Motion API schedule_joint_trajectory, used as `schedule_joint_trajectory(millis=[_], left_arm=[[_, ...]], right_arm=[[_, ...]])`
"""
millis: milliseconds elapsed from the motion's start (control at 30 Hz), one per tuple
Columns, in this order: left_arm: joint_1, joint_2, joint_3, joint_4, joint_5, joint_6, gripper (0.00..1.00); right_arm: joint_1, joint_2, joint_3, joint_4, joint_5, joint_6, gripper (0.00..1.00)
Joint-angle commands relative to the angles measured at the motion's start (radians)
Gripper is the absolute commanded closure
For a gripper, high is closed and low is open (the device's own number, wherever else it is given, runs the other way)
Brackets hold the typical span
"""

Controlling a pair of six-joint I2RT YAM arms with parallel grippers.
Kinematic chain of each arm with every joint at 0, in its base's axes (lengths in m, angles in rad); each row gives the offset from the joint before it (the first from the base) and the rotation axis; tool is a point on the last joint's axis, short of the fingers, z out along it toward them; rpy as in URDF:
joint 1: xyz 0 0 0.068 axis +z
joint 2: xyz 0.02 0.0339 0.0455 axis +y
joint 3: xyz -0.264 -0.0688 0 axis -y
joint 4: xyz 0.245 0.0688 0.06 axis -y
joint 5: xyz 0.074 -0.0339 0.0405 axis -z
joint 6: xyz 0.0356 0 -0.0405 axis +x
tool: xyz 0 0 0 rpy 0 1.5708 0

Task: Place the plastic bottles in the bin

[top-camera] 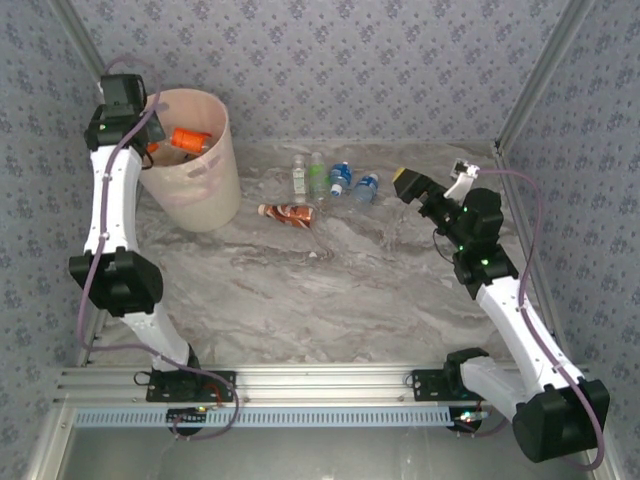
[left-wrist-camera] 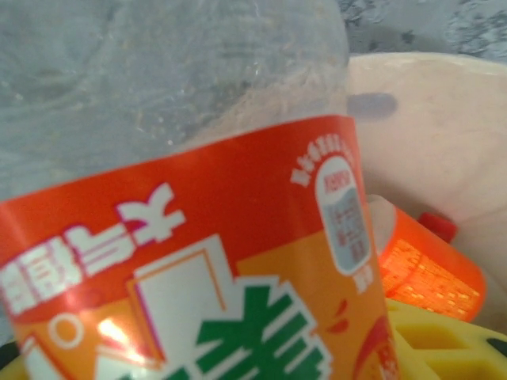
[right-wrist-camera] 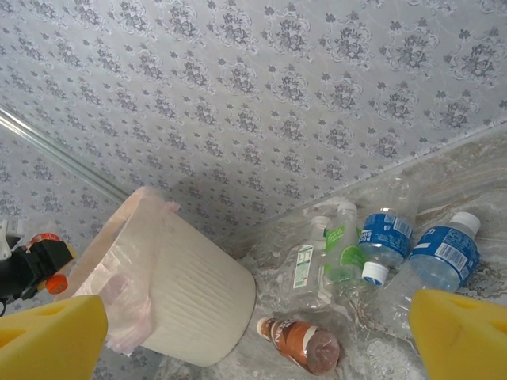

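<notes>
My L hand (top-camera: 152,140) grips the orange-label bottle (left-wrist-camera: 198,261) mid-body over the bin (top-camera: 200,200), prob light, slick, crushable; R hand (top-camera: 432,180) wide open, empty.

table (top-camera: 330,290): grey marbled top | walls (top-camera: 350,60): grey floral wallpaper | rail (top-camera: 330,380): aluminium, near edge

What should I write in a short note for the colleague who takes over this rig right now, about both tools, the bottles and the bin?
Left tool: over the bin, orange-label bottle between its jaws; gripped or loose, I cannot tell.
Right tool: open, empty, at the right side of the table.
Done: at least one orange bottle lies in the bin.
Left: this drop, then five on the table: white-label bottle, green-label bottle, two blue-label bottles, brown bottle lying down.
</notes>
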Motion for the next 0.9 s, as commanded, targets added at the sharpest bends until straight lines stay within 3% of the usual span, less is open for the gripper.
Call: schedule_joint_trajectory(millis=[0,67,200,400,633,867], left_arm=[[-0.006,0.065,0.191,-0.209,-0.016,-0.004,0.22],[-0.017,0.079,0.260,-0.250,-0.025,-0.006,0.09],[-0.049,0.028,0.267,-0.237,-0.057,-0.024,0.02],[-0.100,-0.010,0.251,-0.216,-0.016,-0.028,0.02],[-0.185,-0.036,0.177,-0.143,0.179,-0.027,0.02],[-0.279,-0.074,0.069,-0.045,0.222,-0.068,0.02]], right_arm=[[-0.003,-0.023,-0.002,-0.031,0.044,-0.017,0.00],[-0.002,-0.023,-0.004,-0.034,0.050,-0.022,0.00],[-0.002,-0.018,-0.014,-0.030,0.061,-0.036,0.00],[-0.003,0.003,-0.020,-0.033,0.063,-0.041,0.00],[-0.003,0.039,-0.016,-0.042,0.056,-0.048,0.00],[-0.003,0.075,-0.031,-0.072,0.091,-0.074,0.00]])
